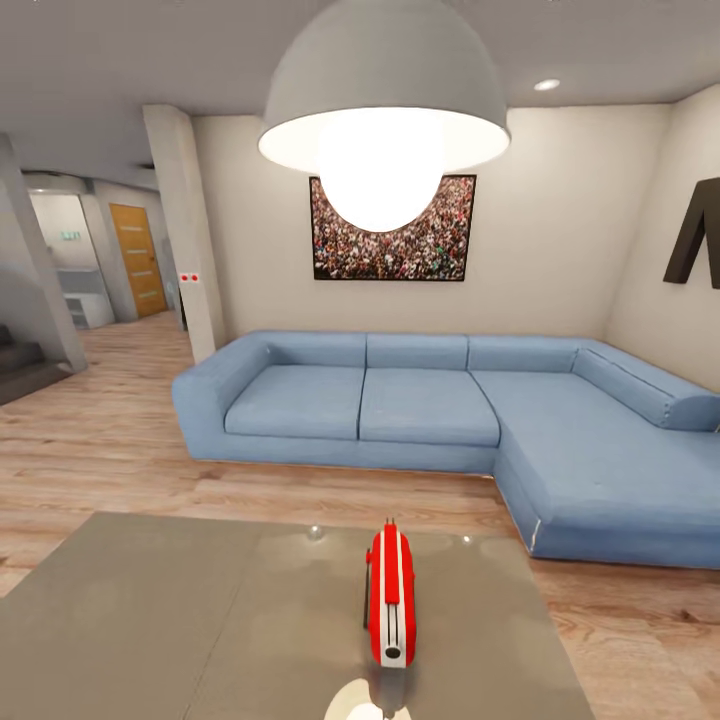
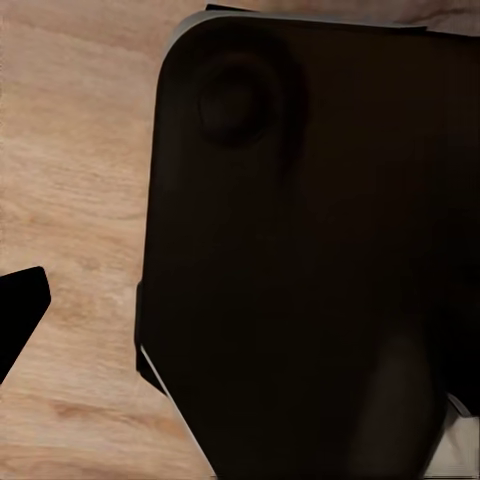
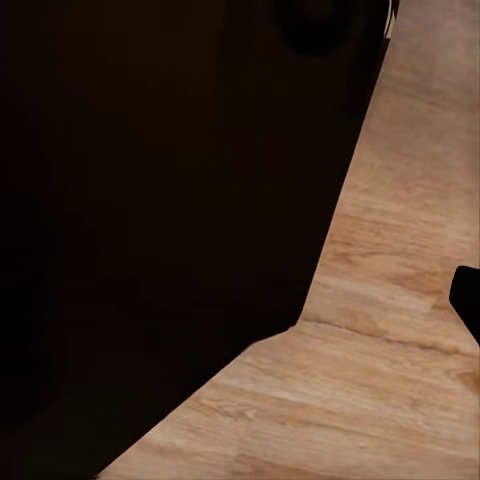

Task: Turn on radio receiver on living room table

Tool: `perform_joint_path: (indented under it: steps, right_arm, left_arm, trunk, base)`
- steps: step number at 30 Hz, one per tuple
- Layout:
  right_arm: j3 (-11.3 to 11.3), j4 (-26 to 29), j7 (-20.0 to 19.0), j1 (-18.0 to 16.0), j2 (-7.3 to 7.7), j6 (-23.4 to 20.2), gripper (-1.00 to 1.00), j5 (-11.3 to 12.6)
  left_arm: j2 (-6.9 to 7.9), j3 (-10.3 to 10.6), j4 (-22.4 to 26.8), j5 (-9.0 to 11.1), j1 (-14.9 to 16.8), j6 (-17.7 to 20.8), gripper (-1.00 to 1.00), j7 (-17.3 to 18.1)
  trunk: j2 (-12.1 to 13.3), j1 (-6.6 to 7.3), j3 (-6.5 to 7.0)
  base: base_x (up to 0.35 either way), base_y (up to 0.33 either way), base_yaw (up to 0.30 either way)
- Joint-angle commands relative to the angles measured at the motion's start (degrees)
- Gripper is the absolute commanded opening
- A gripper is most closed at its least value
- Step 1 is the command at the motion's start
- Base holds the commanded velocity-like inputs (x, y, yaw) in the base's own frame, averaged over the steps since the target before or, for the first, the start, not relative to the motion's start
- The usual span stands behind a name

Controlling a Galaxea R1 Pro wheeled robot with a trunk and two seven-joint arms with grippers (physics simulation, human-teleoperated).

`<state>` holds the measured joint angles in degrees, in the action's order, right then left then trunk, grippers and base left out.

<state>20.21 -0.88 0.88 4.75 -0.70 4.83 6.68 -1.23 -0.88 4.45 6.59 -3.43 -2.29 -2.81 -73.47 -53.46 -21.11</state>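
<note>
The red radio receiver (image 1: 390,598) with white stripes lies on the grey-taupe table (image 1: 180,610), right of the middle and near the far edge. Its white end face with the dark knob (image 1: 393,655) points toward me, and its thin black handle runs along its left side. In the left wrist view one black fingertip (image 2: 18,315) shows at the picture's edge over wood floor, beside the robot's dark body (image 2: 320,250). In the right wrist view another black fingertip (image 3: 468,300) shows at the edge, beside the dark body (image 3: 150,200). Both hang far from the radio.
Behind the table stands a blue L-shaped sofa (image 1: 430,405) under a framed crowd picture (image 1: 392,235). A grey dome pendant lamp (image 1: 385,90) hangs over the table. A pillar (image 1: 185,230) and a hallway with an orange door (image 1: 138,258) lie at the left. Wood floor (image 1: 90,440) surrounds the table.
</note>
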Motion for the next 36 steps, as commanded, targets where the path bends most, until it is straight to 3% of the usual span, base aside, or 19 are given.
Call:
perform_joint_path:
  steps: [1,17,36]
  right_arm:
    - [0.0,0.0,0.0,0.0,-0.02,0.0,1.0,0.0]
    - [0.0,0.0,0.26,0.0,-0.15,0.07,1.0,-0.05]
    - [0.0,0.0,0.26,0.0,-0.02,0.09,1.0,-0.09]
  left_arm:
    - [0.0,0.0,0.01,0.0,0.0,0.0,1.0,0.0]
    - [0.0,0.0,0.03,0.0,0.0,0.0,1.0,0.0]
    - [0.0,0.0,0.03,0.0,0.0,0.0,1.0,0.0]
  trunk:
    - [0.41,0.23,0.19]
    - [6.83,3.74,2.99]
    - [14.45,7.91,4.88]
  base:
    - [0.0,0.0,0.0]
    - [0.0,0.0,-0.003]
    - [0.0,0.0,-0.088]
